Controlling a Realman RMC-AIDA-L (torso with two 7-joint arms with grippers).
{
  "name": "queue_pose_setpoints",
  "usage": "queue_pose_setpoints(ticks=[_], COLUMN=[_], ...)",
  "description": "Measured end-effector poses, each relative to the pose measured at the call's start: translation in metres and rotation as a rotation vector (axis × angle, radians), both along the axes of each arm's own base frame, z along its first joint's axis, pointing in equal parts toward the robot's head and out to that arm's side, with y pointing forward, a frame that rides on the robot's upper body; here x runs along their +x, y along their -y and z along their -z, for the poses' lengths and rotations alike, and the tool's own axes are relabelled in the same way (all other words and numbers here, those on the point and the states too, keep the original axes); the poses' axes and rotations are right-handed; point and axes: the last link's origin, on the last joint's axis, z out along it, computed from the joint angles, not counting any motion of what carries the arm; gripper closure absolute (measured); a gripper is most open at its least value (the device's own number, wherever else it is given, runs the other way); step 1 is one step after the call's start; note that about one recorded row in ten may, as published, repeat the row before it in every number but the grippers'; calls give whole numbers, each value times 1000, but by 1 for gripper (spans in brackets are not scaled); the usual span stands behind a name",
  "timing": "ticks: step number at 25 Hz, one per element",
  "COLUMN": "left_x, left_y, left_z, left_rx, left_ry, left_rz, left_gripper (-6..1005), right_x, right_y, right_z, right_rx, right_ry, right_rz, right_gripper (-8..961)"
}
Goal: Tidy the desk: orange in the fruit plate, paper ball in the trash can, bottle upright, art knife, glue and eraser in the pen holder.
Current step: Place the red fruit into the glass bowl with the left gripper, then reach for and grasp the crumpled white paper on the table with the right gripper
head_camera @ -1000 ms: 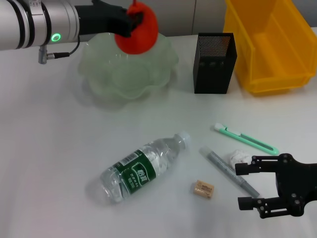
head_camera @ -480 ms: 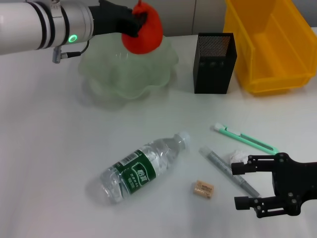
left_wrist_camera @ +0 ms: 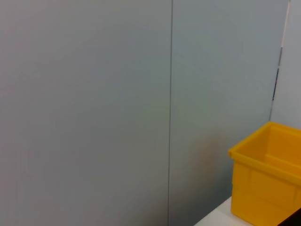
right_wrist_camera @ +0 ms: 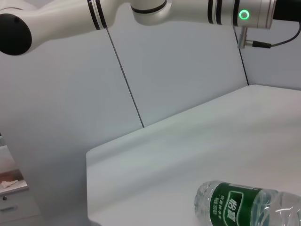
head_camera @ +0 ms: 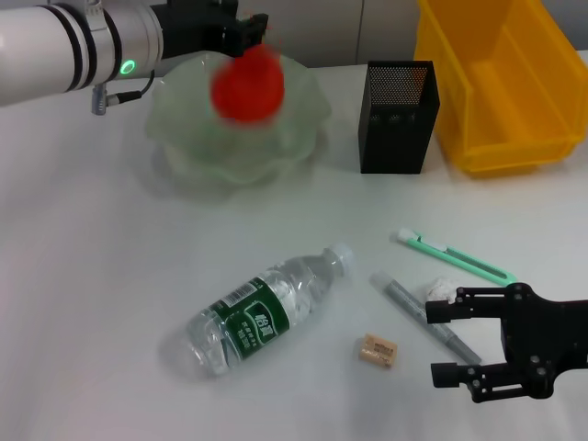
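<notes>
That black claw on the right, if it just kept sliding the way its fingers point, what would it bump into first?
Probably the glue: the right gripper, open, points toward the robot's left with the grey tube's end between its fingers. The paper ball sits by the farther finger. Its height above the desk is unclear.

Desk (head_camera: 83, 276): bottle (head_camera: 262, 310), eraser (head_camera: 378, 350), glue (head_camera: 424, 318).

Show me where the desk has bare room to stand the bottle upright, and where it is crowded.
Bare desk lies to the robot's left of the lying bottle, and between it and the fruit plate. It is crowded near the open right gripper: glue, art knife, eraser and paper ball lie close together there.
</notes>
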Motion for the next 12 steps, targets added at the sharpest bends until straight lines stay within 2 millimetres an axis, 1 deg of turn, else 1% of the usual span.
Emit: queue_pose_setpoints(ticks=[7,10,12], left_x=[-2,-6,-9], left_y=[1,7,18], left_z=[1,0,-1], left_rx=[-1,-27,-67], left_ry=[-5,-13,-7], left_rz=[0,25,75], left_gripper=[490,425,347], right_x=[-2,-3,-3], right_y=[-2,-3,-4], right_z=[0,0,-1], right_rx=[1,3,8], right_ry=[-2,-3,-2], right_rz=[-7,-10,-6], right_gripper=[204,204,203])
